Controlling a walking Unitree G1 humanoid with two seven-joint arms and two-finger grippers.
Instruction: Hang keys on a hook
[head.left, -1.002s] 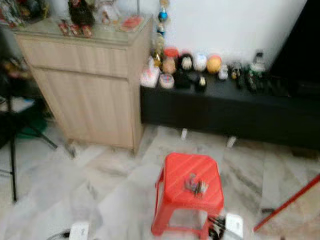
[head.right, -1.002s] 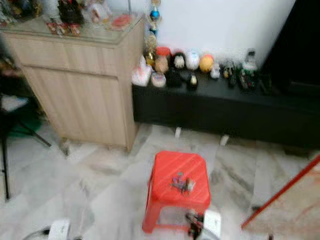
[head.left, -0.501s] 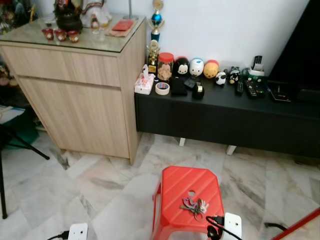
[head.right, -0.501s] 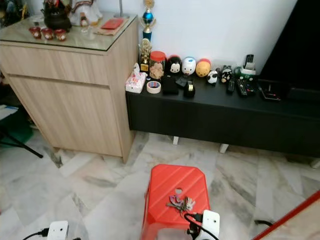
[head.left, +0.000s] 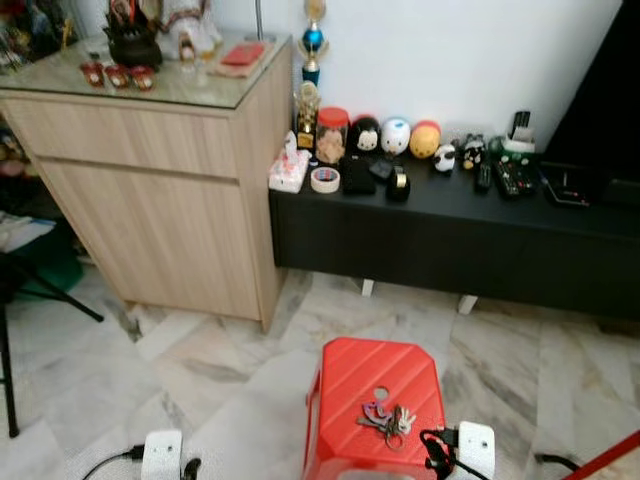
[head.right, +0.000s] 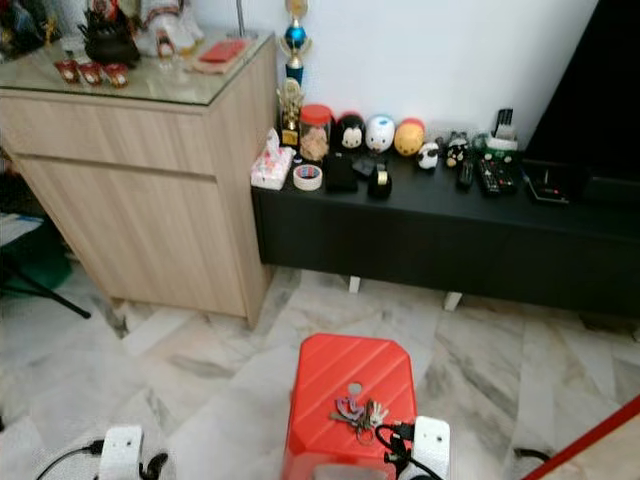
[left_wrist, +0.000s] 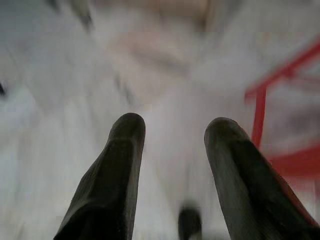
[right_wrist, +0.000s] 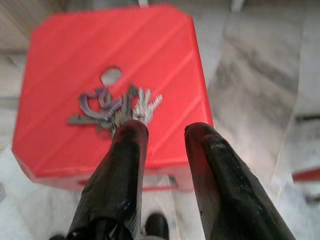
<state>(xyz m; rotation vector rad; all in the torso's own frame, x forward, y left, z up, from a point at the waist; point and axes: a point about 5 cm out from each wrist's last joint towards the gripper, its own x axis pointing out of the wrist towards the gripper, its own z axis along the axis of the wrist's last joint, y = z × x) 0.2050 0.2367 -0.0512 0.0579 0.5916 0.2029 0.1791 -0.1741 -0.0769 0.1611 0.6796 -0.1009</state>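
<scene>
The keys (right_wrist: 116, 107) lie on the red stool (right_wrist: 75, 60) just below its centre hole, with the right pincer (right_wrist: 162, 131) hovering above the stool's near edge, fingers parted and empty. The left pincer (left_wrist: 172, 127) hangs open over marble floor (head.left: 215, 375). At 12 o'clock a black low cabinet (head.left: 450, 235) carries round toys and remotes, a wooden cabinet (head.left: 160, 190) at 10; no writing is legible.

Cabinet (head.left: 160, 200): light wood — glass top, against the wall
Low black unit (head.left: 450, 235): beside it — toys, remotes on top
Floor (head.left: 200, 370): marble tiles

Red stool (head.left: 380, 395), grey-veined marble floor (head.left: 220, 370)
</scene>
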